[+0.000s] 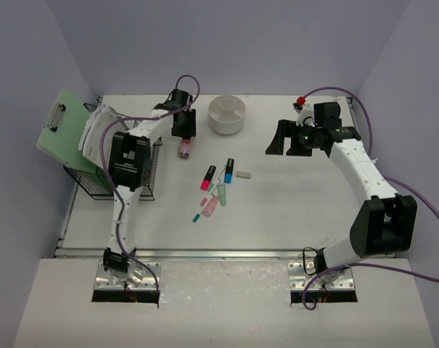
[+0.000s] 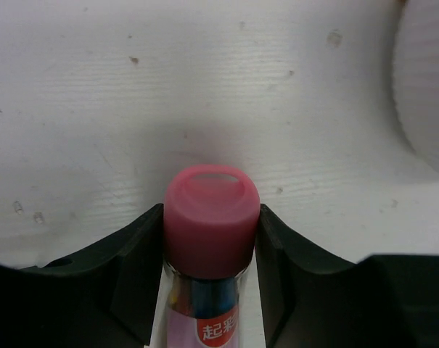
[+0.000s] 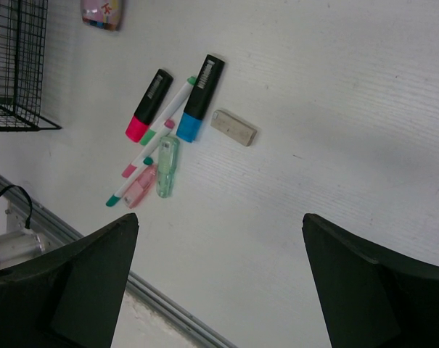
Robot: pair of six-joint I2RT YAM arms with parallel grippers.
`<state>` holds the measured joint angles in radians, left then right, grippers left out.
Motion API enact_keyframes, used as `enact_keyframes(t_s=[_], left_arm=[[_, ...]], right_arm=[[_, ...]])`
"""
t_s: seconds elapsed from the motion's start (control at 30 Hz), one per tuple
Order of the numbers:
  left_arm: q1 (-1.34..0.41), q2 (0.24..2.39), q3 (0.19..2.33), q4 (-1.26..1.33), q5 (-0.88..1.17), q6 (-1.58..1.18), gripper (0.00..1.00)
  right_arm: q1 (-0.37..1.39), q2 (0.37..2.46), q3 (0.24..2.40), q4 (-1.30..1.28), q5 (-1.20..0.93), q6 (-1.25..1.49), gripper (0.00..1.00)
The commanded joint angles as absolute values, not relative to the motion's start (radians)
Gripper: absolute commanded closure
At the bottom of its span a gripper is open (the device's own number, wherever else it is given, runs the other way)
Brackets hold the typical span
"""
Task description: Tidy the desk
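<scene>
The desk (image 1: 292, 210) is an off-white tabletop. My left gripper (image 1: 184, 136) is shut on a clear tube with a pink cap (image 1: 183, 149), close over the desk left of centre. In the left wrist view both black fingers (image 2: 136, 254) press the sides of the pink cap (image 2: 212, 225). My right gripper (image 1: 284, 141) is open and empty, hovering at the back right. In the right wrist view its jaws stand wide apart over bare desk (image 3: 292, 145).
A pink highlighter (image 1: 208, 177), a blue highlighter (image 1: 228, 170), a grey eraser (image 1: 243, 174) and several small pens (image 1: 212, 201) lie mid-desk. A round white container (image 1: 227, 114) stands at the back. A black wire basket (image 1: 125, 177), papers (image 1: 96, 130) and a green clipboard (image 1: 63, 123) are at the left.
</scene>
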<state>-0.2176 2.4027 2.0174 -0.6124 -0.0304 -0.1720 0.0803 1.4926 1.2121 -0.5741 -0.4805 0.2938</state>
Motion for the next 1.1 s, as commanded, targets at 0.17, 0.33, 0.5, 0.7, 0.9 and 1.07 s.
enact_keyframes(t_s=[0.17,0.33,0.5,0.7,0.9,1.07], left_arm=[[-0.275,1.851,1.62,0.042,0.137,-0.152,1.0],[-0.301,1.675,1.417,0.39,0.23,-0.052,1.0],[-0.318,1.668,1.36,0.567,0.265,-0.013,1.0],[-0.357,1.773,1.363,0.776,0.218,0.048,1.0],[-0.377,1.932,1.514,0.819,0.208,0.065,1.0],[-0.395,2.017,1.568,0.837,0.203,0.094,1.0]], right_arm=[[0.077,1.489,1.257,-0.543,-0.473,0.295,0.07],[0.075,1.498,1.272,-0.527,-0.465,0.293,0.08],[0.076,1.521,1.289,-0.521,-0.475,0.305,0.09],[0.077,1.527,1.29,-0.512,-0.471,0.306,0.09],[0.077,1.519,1.267,-0.486,-0.456,0.286,0.09],[0.077,1.53,1.255,-0.477,-0.453,0.279,0.09]])
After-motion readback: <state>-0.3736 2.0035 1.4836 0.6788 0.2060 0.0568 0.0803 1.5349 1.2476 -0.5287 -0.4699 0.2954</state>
